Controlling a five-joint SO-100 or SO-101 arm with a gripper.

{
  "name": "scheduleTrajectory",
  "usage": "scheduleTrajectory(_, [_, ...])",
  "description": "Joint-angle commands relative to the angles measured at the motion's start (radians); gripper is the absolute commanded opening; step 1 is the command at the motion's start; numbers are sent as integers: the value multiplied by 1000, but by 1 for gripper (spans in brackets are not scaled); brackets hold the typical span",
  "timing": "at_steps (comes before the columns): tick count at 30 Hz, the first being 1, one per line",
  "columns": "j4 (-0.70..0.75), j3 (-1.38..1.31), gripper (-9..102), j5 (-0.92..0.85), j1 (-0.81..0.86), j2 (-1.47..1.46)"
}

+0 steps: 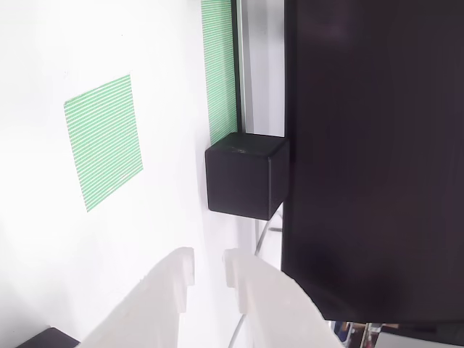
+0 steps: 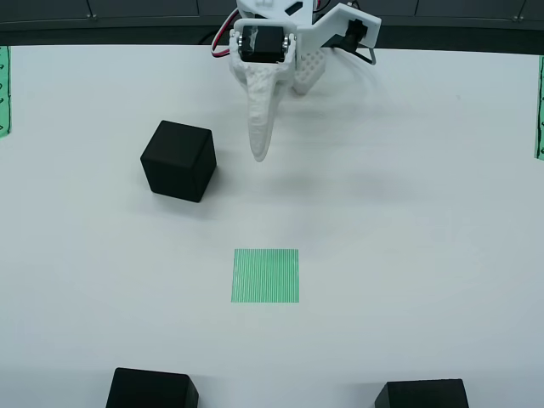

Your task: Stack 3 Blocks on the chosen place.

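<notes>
Three black blocks show in the overhead view: one left of centre, and two cut off by the near edge, at the left and at the right. The chosen place, a green-striped square, lies bare in the middle. My white gripper hangs above the table, to the right of the upper block and apart from it. It is shut with nothing in it. In the wrist view its fingers stand almost together. A block lies ahead of them, and the green square is to the left.
In the wrist view a large flat black panel takes up the right side, just behind the block. A narrow green-striped band runs along the table edge. Green strips also mark the table's sides in the overhead view.
</notes>
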Motion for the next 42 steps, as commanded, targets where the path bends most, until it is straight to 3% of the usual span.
scheduleTrajectory(1, [8,32,0,11,-12,18])
scheduleTrajectory(6, [-49,-26,0,14,-17,-115])
scheduleTrajectory(17, [-100,-627,0,12,80,-833])
scheduleTrajectory(42, [195,-1443,1,26,210,-1677])
